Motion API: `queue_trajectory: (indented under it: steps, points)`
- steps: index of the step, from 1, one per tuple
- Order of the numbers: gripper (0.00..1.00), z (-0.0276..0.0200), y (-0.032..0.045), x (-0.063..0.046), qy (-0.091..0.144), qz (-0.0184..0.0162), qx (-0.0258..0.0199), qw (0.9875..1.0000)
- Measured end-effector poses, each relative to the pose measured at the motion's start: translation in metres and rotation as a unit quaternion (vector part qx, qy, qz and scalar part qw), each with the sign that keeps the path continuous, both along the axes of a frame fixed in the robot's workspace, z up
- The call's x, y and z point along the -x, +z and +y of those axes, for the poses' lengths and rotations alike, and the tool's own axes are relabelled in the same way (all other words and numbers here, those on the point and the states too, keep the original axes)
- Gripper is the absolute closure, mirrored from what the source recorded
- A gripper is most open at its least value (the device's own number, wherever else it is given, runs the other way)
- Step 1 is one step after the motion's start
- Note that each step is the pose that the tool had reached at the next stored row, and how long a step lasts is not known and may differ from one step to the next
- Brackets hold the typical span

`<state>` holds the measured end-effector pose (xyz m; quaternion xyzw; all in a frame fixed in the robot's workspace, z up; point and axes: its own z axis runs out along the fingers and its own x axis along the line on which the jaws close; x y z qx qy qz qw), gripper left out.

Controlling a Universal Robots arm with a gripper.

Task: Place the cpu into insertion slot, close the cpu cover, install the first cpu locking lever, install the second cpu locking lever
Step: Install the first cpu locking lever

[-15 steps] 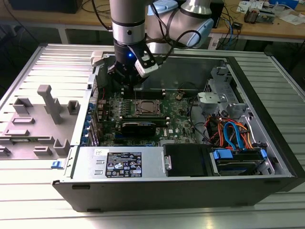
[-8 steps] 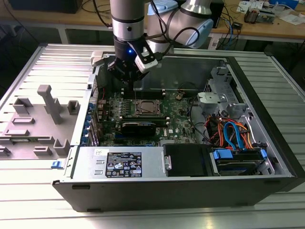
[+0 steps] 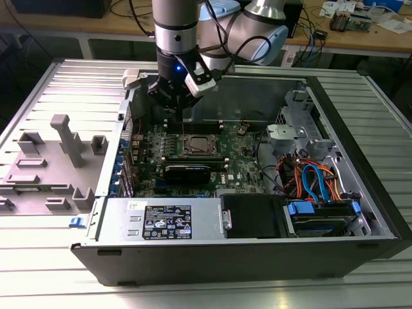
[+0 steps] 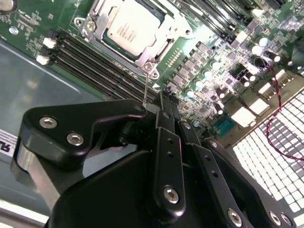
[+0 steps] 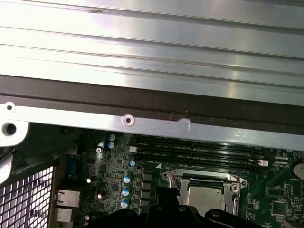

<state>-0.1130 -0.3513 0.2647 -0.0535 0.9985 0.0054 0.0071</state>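
I hung my pincer (image 3: 177, 108) (image 4: 165, 97) low inside the open computer case (image 3: 360, 161), close above the green motherboard (image 3: 241, 164). It was pressed together.

The cpu (image 4: 129, 26) (image 5: 205, 195) lay just below my pincer and a little to one side of it. It sat flat in the insertion slot (image 3: 196, 153), with its silvery top facing up. The cpu cover (image 4: 159, 45) (image 5: 199, 176) lay down flat over it, and the chip showed through the cover's large window.

From a corner of that slot a thin wire locking lever (image 4: 146, 88) (image 3: 182, 129) stood nearly upright. Its upper end reached the underside of my pincer. I could not make out whether I pinched it or only touched it, nor which of the two levers it was.

The long black memory slots (image 4: 95, 61) ran right beside the slot, almost directly under my pincer, between the chip and the case wall.

Well away from my pincer, towards the exterior view's right, a bundle of orange and blue cables (image 3: 315, 177) lay at the far end of the case. Towards the exterior view's left, outside the case, a grey fixture tray (image 3: 58, 154) rested on the slatted table (image 3: 38, 270).
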Motion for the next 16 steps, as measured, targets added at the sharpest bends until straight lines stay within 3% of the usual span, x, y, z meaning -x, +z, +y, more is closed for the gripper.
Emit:
queue_trajectory:
  steps: [6,10,16]
  points:
    - [0.89,0.0,0.0,-0.01,0.0,0.0001,0.0,1.0]
    - [0.89,0.0,-0.0043,-0.011,0.0,0.0001,0.0,1.0]
    - [0.89,0.0,-0.0044,-0.011,0.0,0.0001,0.0,1.0]
